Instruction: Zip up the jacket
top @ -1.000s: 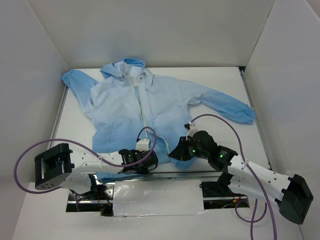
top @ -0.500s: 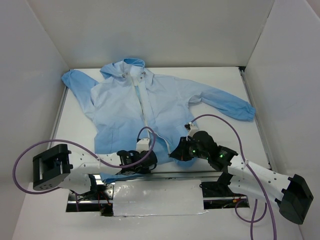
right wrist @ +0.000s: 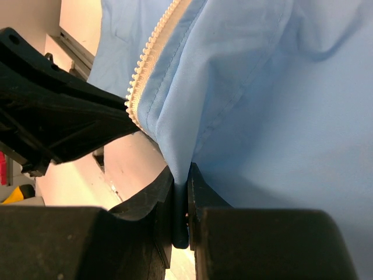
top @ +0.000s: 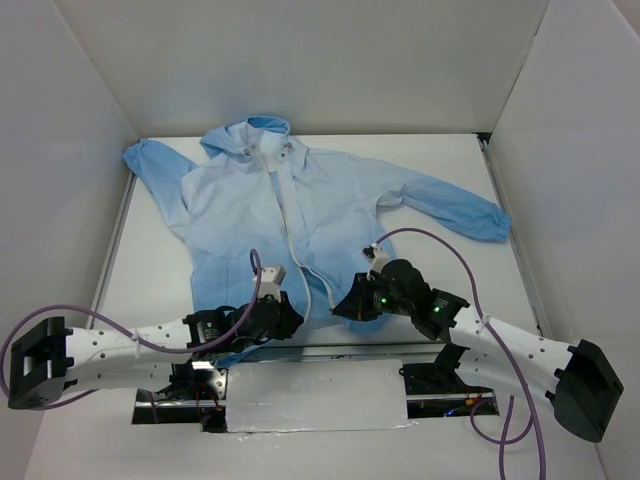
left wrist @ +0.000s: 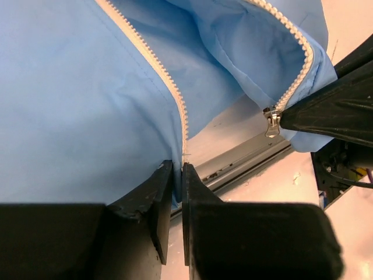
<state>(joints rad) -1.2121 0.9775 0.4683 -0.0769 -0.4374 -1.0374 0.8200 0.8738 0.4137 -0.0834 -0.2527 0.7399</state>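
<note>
The light-blue hooded jacket (top: 330, 205) lies spread on the white table, hood at the far side, with its front open at the bottom. My left gripper (top: 290, 315) is at the hem. In the left wrist view my left gripper (left wrist: 178, 172) is shut on the hem edge just below the white zipper teeth (left wrist: 169, 87). The metal zipper slider (left wrist: 271, 121) hangs on the other front edge, beside the right gripper's black finger (left wrist: 332, 114). My right gripper (top: 347, 307) holds the opposite hem. Seen from its own wrist, my right gripper (right wrist: 181, 178) is shut on a fold of blue fabric (right wrist: 262, 105).
A foil-taped strip (top: 315, 395) and a metal rail run along the table's near edge under both grippers. White walls close in the left, back and right. Purple cables (top: 445, 245) loop over both arms.
My left arm has swung out to the left and up, and its gripper has shifted slightly left along the hem. The left jaws closed a little. The right arm has hardly moved.
</note>
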